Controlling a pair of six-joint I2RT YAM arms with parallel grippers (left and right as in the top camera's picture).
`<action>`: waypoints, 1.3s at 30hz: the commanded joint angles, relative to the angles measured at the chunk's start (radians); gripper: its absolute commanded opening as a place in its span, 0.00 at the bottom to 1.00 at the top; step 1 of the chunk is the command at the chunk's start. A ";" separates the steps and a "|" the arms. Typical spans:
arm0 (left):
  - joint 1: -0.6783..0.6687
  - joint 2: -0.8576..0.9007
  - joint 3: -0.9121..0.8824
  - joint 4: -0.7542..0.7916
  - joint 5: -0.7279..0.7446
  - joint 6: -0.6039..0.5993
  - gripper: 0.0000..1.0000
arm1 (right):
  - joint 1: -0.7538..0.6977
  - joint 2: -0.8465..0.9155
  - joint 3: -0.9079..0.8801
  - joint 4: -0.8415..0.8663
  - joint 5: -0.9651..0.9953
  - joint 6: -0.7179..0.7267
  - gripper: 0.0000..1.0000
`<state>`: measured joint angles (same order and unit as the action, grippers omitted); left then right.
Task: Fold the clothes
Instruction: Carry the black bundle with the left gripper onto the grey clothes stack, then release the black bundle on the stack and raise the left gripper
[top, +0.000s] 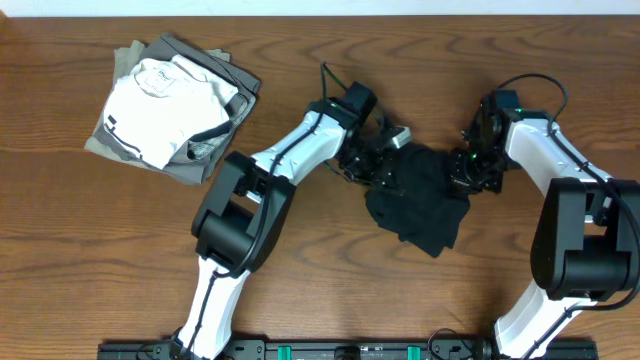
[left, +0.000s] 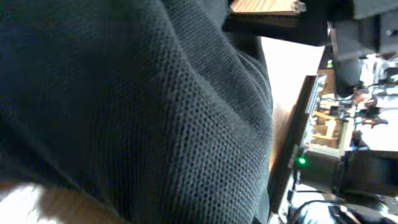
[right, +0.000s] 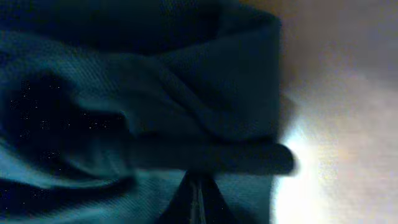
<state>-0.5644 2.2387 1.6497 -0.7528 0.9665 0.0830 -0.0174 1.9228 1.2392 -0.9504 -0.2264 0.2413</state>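
I'm seeing the black shirt (top: 420, 195) lying in a crumpled heap on the table (top: 90, 260), right of centre, bunched between my two arms. It isn't spread flat and has no clean fold line, and I can't make out sleeves or collar from overhead. I'm judging the fold as nearly done: the shirt is already bundled up small, and goes onto the pile next.

The left tool (top: 372, 168) is sitting at the heap's upper left edge and the right tool (top: 468, 172) at its upper right edge, both touching or just over the fabric. The left wrist view is filling up with dark knit cloth close to the lens. No fingers are showing, so I can't tell whether that tool is spread or pinching. The right wrist view is giving me dim folds of the same cloth with bare table to the right, and again I can't tell the state of the fingers.

Well apart, at the table's upper left, a folded white garment (top: 165, 90) is resting on folded grey garments (top: 215, 150). Those look finished and are the pile the black shirt goes onto.
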 joint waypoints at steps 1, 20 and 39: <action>0.075 -0.054 0.026 -0.045 0.039 0.016 0.06 | -0.022 -0.048 0.068 -0.057 0.034 -0.087 0.01; 0.864 -0.469 0.107 -0.109 0.035 0.133 0.06 | -0.041 -0.346 0.219 -0.097 -0.011 -0.115 0.08; 1.197 -0.249 0.022 -0.298 -0.253 0.072 0.98 | -0.041 -0.346 0.219 -0.090 -0.010 -0.116 0.08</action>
<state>0.6094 2.0121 1.6588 -1.0302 0.7532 0.2100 -0.0570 1.5730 1.4574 -1.0420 -0.2314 0.1322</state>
